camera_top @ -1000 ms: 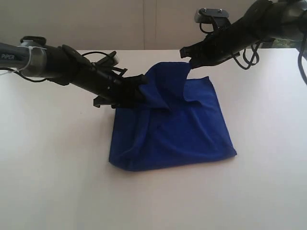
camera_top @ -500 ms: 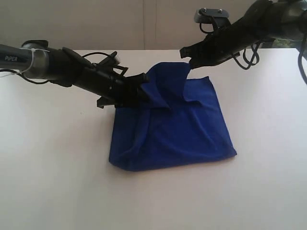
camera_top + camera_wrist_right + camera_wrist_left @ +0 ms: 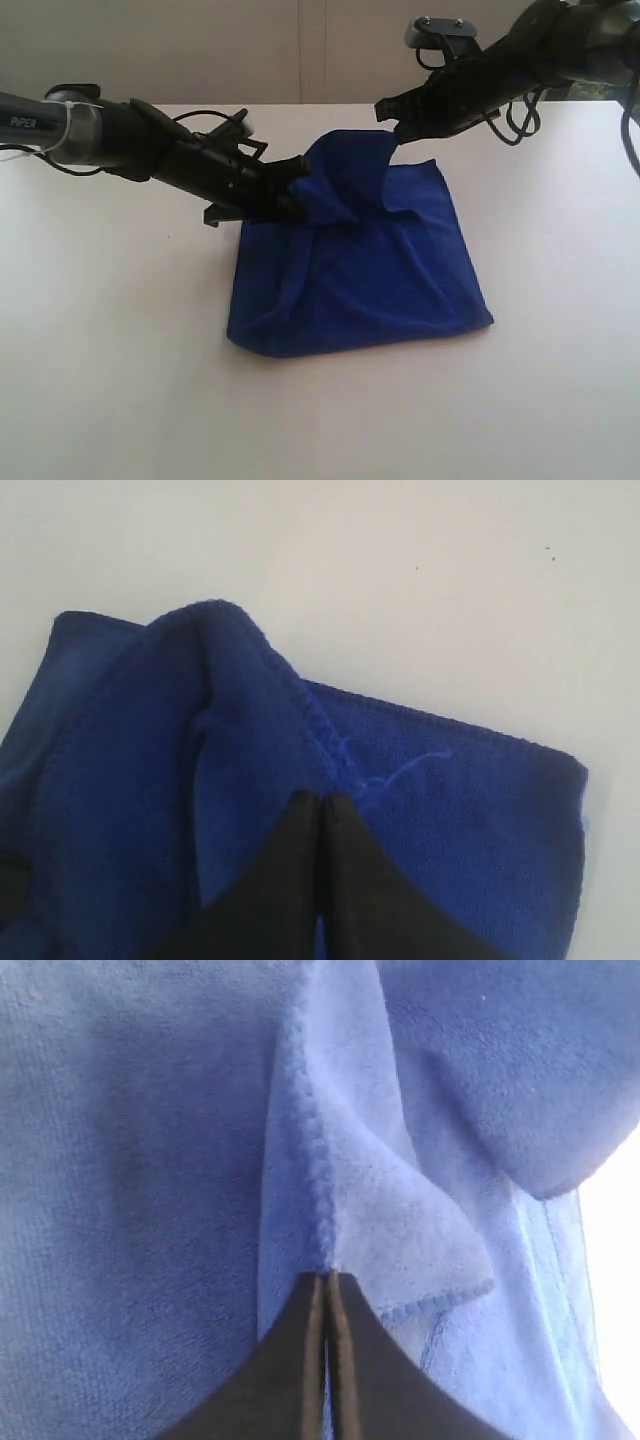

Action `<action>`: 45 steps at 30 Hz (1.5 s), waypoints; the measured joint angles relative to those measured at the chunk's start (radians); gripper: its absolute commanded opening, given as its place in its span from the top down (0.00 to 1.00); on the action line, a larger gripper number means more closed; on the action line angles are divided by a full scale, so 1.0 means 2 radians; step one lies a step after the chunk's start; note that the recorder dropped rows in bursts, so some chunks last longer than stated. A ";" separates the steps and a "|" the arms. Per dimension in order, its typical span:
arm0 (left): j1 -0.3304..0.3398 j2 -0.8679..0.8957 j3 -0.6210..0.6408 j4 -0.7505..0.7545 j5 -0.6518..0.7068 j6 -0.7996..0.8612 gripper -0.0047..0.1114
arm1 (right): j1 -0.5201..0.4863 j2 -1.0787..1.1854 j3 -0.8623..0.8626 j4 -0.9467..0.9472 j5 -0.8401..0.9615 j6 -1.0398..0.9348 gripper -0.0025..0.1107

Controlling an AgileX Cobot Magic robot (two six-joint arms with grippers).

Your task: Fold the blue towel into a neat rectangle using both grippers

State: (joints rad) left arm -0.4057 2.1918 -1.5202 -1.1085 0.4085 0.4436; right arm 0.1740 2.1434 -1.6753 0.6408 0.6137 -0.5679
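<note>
**Desk:** Item one, the cloth?

**Operator:** Blue towel (image 3: 360,275), one, on the white table (image 3: 120,380), middle of the exterior view. It is doubled to a near-square. The near edge lies flat and the far edge is raised off the table into a peak.

**Desk:** Jaws?

**Operator:** Left gripper (image 3: 290,200): clenched on a hemmed flap at the towel's far left corner, low, just above the table. My wrist camera shows the stitched edge running straight into the closed tips. Right gripper (image 3: 397,128): clenched as well, at the top of the peak, higher than the left. I take it to have the hem, though its wrist view shows the tips over the cloth rather than the pinch itself.

**Desk:** Bearing for the next move?

**Operator:** The flat body of the towel lies from both jaws toward the near side of the table. The held edge runs across, left gripper to right. I judge the fold goes at right angles to it, carrying that edge nearward over the flat part. The left is closer to the cloth; the right has further to descend.

**Desk:** Obstructions?

**Operator:** I see nothing on the table besides the towel. Entries of concern:
- slack cloth sagging between the two grips
- wrinkles down the towel's left side
- left arm (image 3: 130,135) and right arm (image 3: 520,60) converging over the far edge
</note>
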 measured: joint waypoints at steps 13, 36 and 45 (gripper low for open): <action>0.034 -0.059 0.000 0.006 0.066 0.051 0.96 | 0.000 -0.025 0.001 -0.020 0.014 0.000 0.98; 0.023 -0.291 0.000 0.200 0.359 0.059 0.96 | 0.000 -0.310 0.049 -0.140 0.277 0.048 0.98; -0.006 -0.368 0.000 0.232 0.361 0.022 0.96 | 0.015 -0.415 0.144 -0.140 0.297 0.048 0.98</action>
State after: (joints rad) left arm -0.4183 1.4555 -1.5202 -0.6447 1.1302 0.4867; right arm 0.2037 1.3130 -1.3866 0.3598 1.2070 -0.4710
